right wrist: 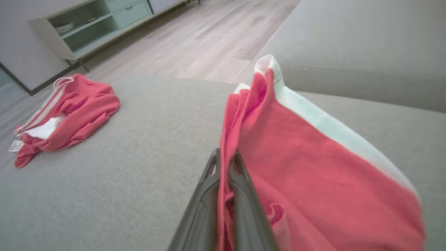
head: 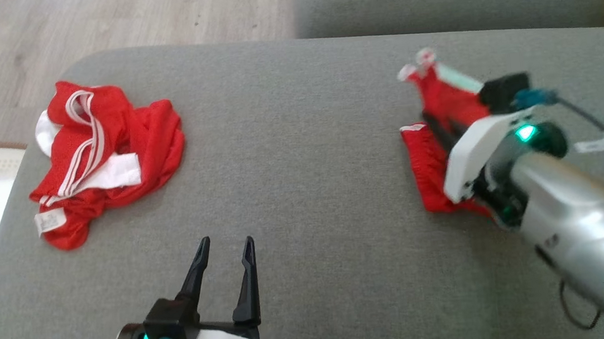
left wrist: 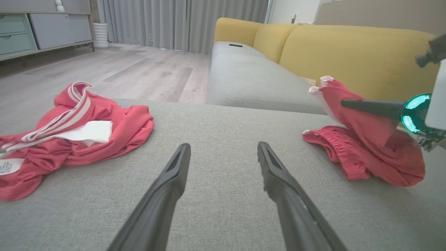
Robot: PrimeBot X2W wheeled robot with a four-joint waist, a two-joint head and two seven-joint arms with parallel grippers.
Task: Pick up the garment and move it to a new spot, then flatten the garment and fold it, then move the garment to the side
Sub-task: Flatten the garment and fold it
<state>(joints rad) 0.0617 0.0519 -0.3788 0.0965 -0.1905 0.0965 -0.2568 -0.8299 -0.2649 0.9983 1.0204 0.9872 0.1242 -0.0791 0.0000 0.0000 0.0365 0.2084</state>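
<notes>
1. Right gripper (right wrist: 224, 164) is pressed together on a fold of the garment (head: 434, 169), with cloth running between the fingers. The pinch looks thin to me, maybe one edge layer.
2. The garment sits near the cushion's (head: 300, 153) right edge, about mid-depth. Its upper part is lifted with the white trim on top. The gathered waistband part rests on the cushion.
3. Left gripper (head: 227, 245) is spread wide and empty, raised over the near edge, left of centre.
4. Step in hand, as I read it, is folding the lifted part over onto the rest. The part resting on the cushion is the obvious target.
5. To do it well:
   - Lift until the held part clears the rest before moving it over, or it drags and bunches.
   - Go slow, since a thin pinch can slip.
   - Stay well apart from the second garment (head: 110, 156), crumpled near the far-left corner, to avoid a tangle.
   - Set the held part down flat on the rest. The left gripper is free to take another corner.
6. Containers: a cabinet (right wrist: 52, 43) stands across the floor. One open shelf holds a few pale items, too small to name, and the drawers are shut. I don't think it matters for this task.
</notes>
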